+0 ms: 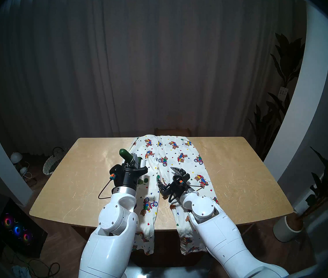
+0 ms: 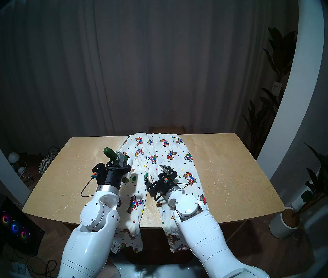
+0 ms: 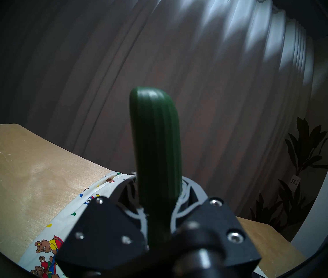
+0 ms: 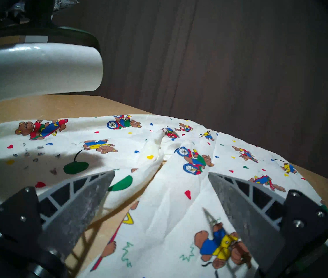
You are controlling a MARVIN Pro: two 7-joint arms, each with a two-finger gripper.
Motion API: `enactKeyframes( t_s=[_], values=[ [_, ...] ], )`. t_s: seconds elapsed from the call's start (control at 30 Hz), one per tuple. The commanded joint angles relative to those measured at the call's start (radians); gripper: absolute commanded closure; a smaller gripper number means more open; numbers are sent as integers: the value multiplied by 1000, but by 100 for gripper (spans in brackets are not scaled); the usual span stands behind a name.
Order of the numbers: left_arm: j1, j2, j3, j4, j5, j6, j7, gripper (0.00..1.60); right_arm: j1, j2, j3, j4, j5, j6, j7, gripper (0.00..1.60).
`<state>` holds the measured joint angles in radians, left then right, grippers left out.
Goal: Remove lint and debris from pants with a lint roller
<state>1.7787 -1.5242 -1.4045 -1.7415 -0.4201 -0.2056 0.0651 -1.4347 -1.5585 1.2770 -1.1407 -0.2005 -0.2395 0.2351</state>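
overhead, left gripper (image 1: 134,161) clamps the lint roller (image 1: 127,155); right gripper (image 4: 161,193) gapes, perhaps grazing pants (image 1: 171,151).

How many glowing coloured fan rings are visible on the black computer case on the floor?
3, in a diagonal row on the black computer case at the head view's lower left: the upper ring, the middle ring, the lower ring. None appears hidden.

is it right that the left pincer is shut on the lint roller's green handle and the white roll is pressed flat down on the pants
Not quite. The left pincer is shut on the lint roller by its green handle, but the right wrist view shows the white roll hanging in the air above the pants, with the lint and debris lying untouched beneath it.
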Motion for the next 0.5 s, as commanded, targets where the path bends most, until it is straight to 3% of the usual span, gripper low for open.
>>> enactKeyframes(
  t_s=[0.0,0.17,0.47],
  values=[
    [-30,11,6,12,14,-12,-18,160,83,-30,-15,58,-36,-24,-38,0],
    [-48,12,16,31,42,26,6,160,95,-22,-21,71,-49,-24,-43,0],
    [-52,19,30,14,45,92,22,160,59,27,-23,-46,-39,91,44,0]
  ],
)
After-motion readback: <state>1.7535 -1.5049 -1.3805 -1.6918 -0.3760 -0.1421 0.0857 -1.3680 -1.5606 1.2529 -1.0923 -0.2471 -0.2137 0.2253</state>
